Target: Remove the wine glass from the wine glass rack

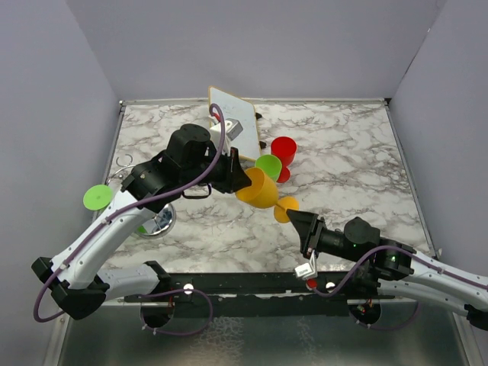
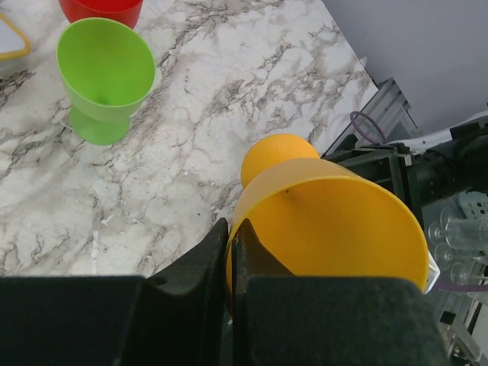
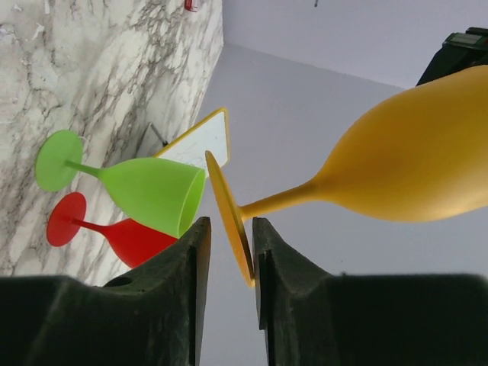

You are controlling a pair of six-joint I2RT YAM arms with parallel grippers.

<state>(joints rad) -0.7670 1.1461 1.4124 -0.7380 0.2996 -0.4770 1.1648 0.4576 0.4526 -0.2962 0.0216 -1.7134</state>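
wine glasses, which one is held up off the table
The orange wine glass: the left gripper pinches its bowl rim and it hangs tilted in the air. A green wine glass and the red wine glass stand upright on the table.

1 orange wine glass (image 1: 259, 188), 2 green glasses (image 1: 268, 166), 1 red glass (image 1: 284, 149), grey-veined white marble table (image 1: 351, 168).

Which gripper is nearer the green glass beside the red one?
Left. The left gripper, clamping the orange glass, sits beside the green glass; the right gripper is farther, at the orange glass's foot.
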